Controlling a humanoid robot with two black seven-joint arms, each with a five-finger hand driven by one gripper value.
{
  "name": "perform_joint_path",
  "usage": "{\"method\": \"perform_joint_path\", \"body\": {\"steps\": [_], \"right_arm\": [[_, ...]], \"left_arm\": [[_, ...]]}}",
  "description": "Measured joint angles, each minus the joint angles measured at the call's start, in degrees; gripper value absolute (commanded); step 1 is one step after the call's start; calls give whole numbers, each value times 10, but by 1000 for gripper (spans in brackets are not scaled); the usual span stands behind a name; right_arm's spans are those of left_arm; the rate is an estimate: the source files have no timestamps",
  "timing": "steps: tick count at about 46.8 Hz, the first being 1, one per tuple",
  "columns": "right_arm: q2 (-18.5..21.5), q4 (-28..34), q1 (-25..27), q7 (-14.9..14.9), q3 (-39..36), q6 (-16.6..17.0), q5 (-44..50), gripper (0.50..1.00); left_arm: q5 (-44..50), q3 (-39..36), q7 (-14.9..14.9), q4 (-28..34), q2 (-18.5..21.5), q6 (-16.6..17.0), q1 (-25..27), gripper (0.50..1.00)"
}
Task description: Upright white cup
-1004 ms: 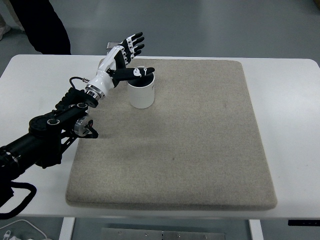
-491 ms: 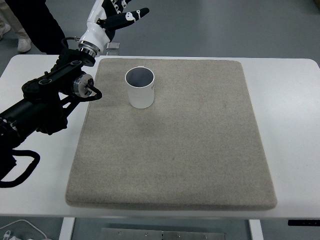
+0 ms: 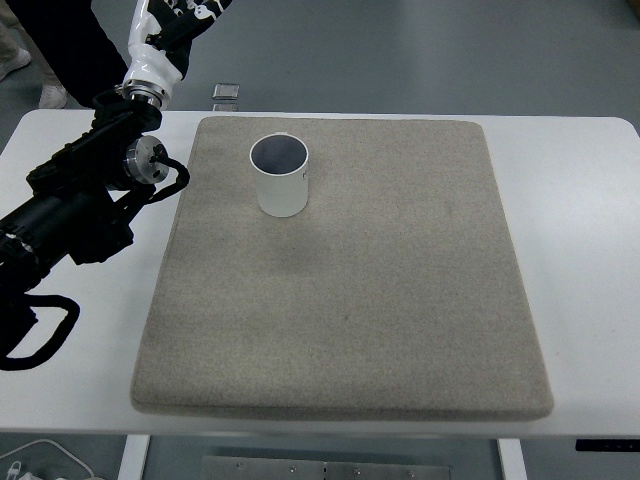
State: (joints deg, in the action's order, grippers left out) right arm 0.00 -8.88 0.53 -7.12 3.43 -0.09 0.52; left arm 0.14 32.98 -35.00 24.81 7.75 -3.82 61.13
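The white cup [image 3: 279,176] stands upright on the grey mat [image 3: 400,300], near its far left corner, with its open mouth facing up and a dark inside. My left hand [image 3: 178,15] is raised high at the picture's top left, partly cut off by the top edge. It is well away from the cup, up and to the left. What shows of its fingers is stretched out and holds nothing. My black left arm [image 3: 80,200] runs in from the left edge over the table. The right arm is out of view.
The mat covers most of the white table [image 3: 585,200]. A small grey object [image 3: 227,92] lies just beyond the table's far edge. A person's dark trouser legs [image 3: 70,45] and a shoe [image 3: 53,96] show at the top left.
My left hand moved off from above the cup and rose up and to the left, away from it. The cup stays upright where it was.
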Motion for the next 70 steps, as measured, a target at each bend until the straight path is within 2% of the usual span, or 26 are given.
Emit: {"method": "perform_joint_path", "body": {"steps": [5, 8, 18, 27, 35, 44, 51, 59, 70], "right_arm": [[0, -1, 0, 0, 0, 1, 0, 930], [0, -1, 0, 0, 0, 1, 0, 930], [0, -1, 0, 0, 0, 1, 0, 930], [0, -1, 0, 0, 0, 1, 0, 930], [0, -1, 0, 0, 0, 1, 0, 930], [0, -1, 0, 0, -1, 1, 0, 930], [0, -1, 0, 0, -1, 1, 0, 930], [0, -1, 0, 0, -1, 1, 0, 930], [0, -1, 0, 0, -1, 1, -1, 930]], "left_arm": [[47, 0, 0, -1, 1, -1, -3, 994], [75, 0, 16, -1, 1, -4, -4, 994], [136, 6, 122, -20, 1, -16, -7, 994], [150, 38, 216, -35, -1, -17, -7, 994], [151, 65, 271, -51, -2, -16, -8, 994], [178, 88, 285, -58, -8, -27, -26, 994], [180, 89, 286, -64, -16, -55, -32, 994], [180, 90, 286, -78, -24, -102, -41, 996], [181, 119, 282, -98, -40, -122, -41, 996]]}}
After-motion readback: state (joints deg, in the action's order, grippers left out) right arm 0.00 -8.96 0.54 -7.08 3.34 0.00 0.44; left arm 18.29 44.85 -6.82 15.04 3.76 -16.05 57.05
